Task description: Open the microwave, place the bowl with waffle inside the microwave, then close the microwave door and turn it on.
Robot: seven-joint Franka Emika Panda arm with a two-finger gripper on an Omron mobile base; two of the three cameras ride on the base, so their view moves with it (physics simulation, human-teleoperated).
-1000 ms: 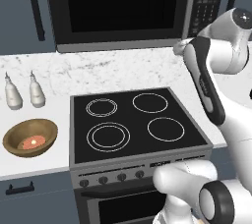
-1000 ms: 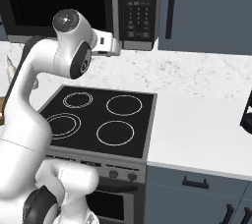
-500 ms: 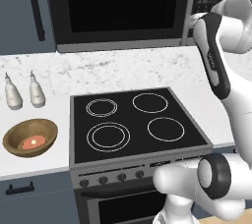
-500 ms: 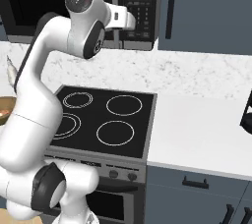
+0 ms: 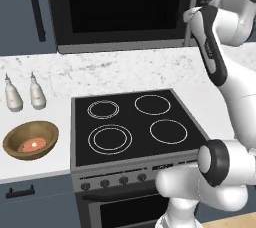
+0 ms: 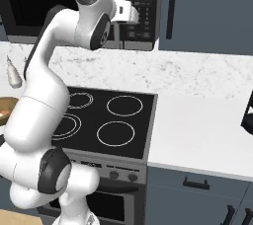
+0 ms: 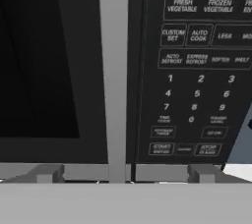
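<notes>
Arm has risen since a second ago; hand now up at the microwave's (image 5: 120, 12) right end, level with the door handle (image 7: 114, 70). Left to right: two pale bottles (image 5: 22, 93) near the worktop's (image 5: 45, 79) back left. Bowl with waffle (image 5: 31, 139) at the worktop's front edge, left of the stove (image 5: 135, 124); waffle (image 5: 33, 145) on its bottom. Microwave door (image 5: 120, 7) closed. Gripper (image 6: 133, 13) spread wide, empty, facing the handle and button panel (image 7: 199, 66).
</notes>
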